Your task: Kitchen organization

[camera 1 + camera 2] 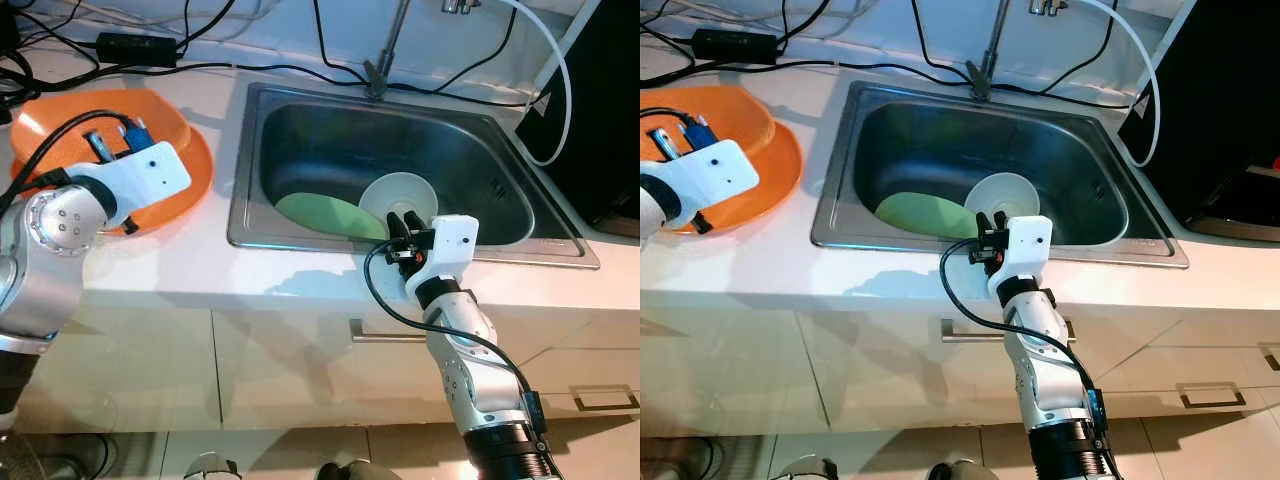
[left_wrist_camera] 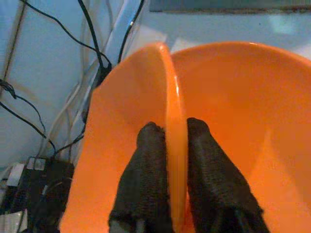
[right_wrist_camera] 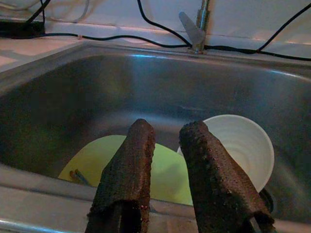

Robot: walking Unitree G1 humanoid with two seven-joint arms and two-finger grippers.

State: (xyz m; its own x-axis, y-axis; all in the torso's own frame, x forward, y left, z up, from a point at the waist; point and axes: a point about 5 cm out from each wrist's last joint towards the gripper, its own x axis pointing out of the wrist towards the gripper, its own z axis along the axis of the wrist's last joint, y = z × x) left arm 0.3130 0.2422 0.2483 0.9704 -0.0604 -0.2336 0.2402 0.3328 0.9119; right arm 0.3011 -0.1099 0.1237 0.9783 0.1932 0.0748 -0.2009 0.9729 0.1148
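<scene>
1. A steel sink [image 1: 505, 150] sat sunk into a pale desk [image 1: 180, 265], with a faucet [image 1: 385, 50] rising at its far edge and black cables [image 1: 300, 72] trailing along the back of the desk.
2. Inside the sink lay a green plate [image 1: 325, 215] on the basin floor, and a white bowl [image 1: 398, 195] tipped on its side just beside it, touching or overlapping the plate's edge.
3. The right claw [image 3: 165, 145] hung at the near rim of the sink, its two black fingers [image 3: 129, 170] parted with nothing between them, pointing toward the plate and the bowl.
4. To the left of the sink, on the desk, rested orange dishes: an orange bowl [image 1: 110, 115] sitting on a wider orange plate [image 1: 185, 195].
5. The left claw [image 2: 170, 155] was clenched on the rim of the orange bowl, one finger inside the rim and the other outside, as the left wrist view showed.
6. Below the desk ran white cabinet fronts [image 1: 270, 360] with a metal handle [image 1: 385, 335].
</scene>
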